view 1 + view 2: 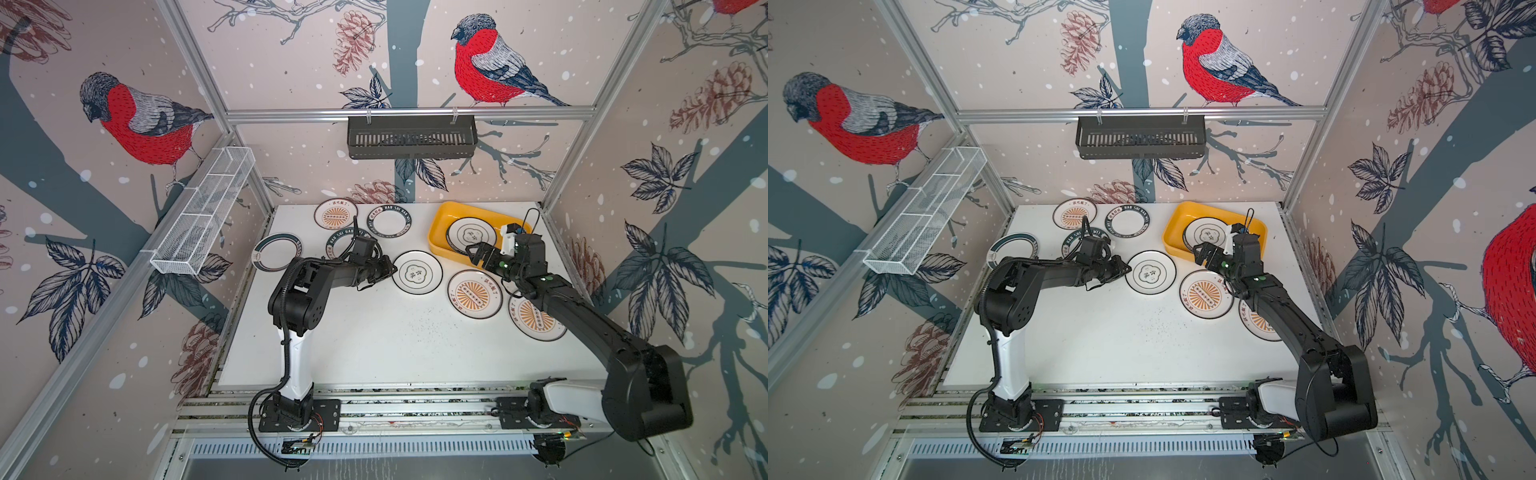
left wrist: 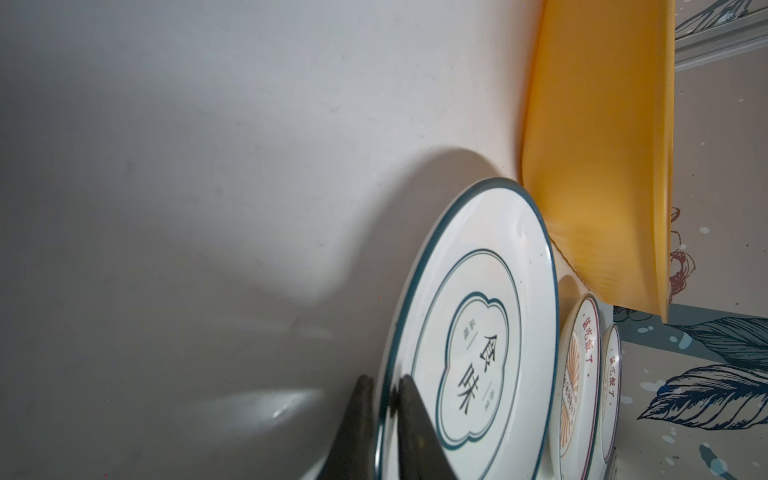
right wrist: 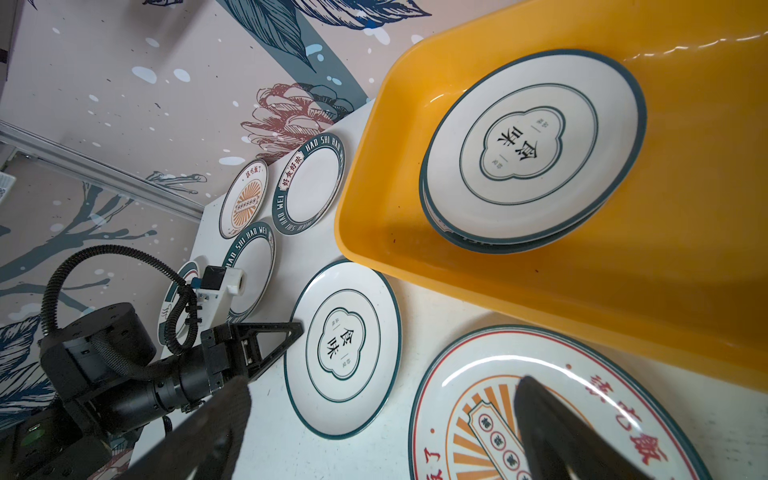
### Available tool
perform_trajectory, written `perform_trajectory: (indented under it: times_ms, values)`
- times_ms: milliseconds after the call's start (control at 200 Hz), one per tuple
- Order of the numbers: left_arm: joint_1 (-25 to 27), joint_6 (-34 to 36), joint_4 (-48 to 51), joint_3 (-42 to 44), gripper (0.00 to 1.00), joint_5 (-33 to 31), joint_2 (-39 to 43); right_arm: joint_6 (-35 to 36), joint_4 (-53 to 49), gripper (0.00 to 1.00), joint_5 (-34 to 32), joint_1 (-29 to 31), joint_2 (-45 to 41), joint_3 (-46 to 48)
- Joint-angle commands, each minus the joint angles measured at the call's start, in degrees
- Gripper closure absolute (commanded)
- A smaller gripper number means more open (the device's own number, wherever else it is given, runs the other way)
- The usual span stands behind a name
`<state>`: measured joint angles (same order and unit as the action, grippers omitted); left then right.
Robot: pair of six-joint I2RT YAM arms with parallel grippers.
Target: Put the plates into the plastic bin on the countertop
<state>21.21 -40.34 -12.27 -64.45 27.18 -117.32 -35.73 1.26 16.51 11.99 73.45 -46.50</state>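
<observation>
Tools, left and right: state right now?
Left tool: shut on the rim of the emblem plate.
Right tool: open, empty.

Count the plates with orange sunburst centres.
3 sunburst plates: one at the countertop's back edge, left of a lettered-rim plate; one in front of the yellow bin; one right of that, partly under the right arm. Plates stacked in the bin may hide more.

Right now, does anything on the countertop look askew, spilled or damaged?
Nothing broken. The yellow bin sits skewed to the countertop edges, and the plates stacked in it are slightly offset. Fine dark specks dot the countertop's middle. The left gripper pinches the emblem plate by its rim.
</observation>
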Motion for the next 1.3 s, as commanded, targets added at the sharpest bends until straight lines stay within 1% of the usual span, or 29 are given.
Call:
perform_trajectory:
  times_ms: [0,110,175,515,550,720,851,981,1166,1296]
  values:
    - [-0.1,-0.4,1.3,0.6,0.91,-0.7,0.5,1.0,0.0,0.0,-0.6,0.0,-0.2,-0.6]
    - [-0.1,-0.2,1.2,1.4,0.98,-0.8,1.9,0.9,0.1,0.0,-0.2,0.0,-0.1,-0.9]
    - [-0.1,-0.3,0.7,2.4,1.0,-0.8,3.3,0.9,0.2,0.0,0.3,0.0,-0.1,-1.0]
    - [-0.1,-0.9,0.1,7.0,1.0,-0.6,12.4,1.3,1.7,0.0,3.7,0.0,0.6,-1.6]
    - [-0.1,-1.0,-0.1,8.7,1.0,-0.6,13.6,1.3,1.9,0.0,4.2,0.1,0.7,-1.6]
    - [-0.1,-1.2,0.2,11.3,1.0,-1.3,19.8,1.4,3.9,0.0,9.0,0.1,1.9,-1.8]
    - [-0.1,-0.6,2.2,11.9,1.0,-2.6,25.1,1.0,6.6,0.0,15.1,0.3,3.2,-1.8]
    - [-0.1,-0.2,3.8,12.2,1.0,-3.7,30.0,1.4,8.3,0.0,19.1,1.1,4.3,-2.2]
    - [-0.1,-1.5,1.6,12.6,1.0,-1.4,33.6,3.2,9.1,0.01,23.8,3.8,5.5,-3.4]
    - [-0.2,-2.9,-0.9,13.2,1.0,0.1,35.7,3.4,9.3,0.05,25.5,4.8,6.8,-3.7]
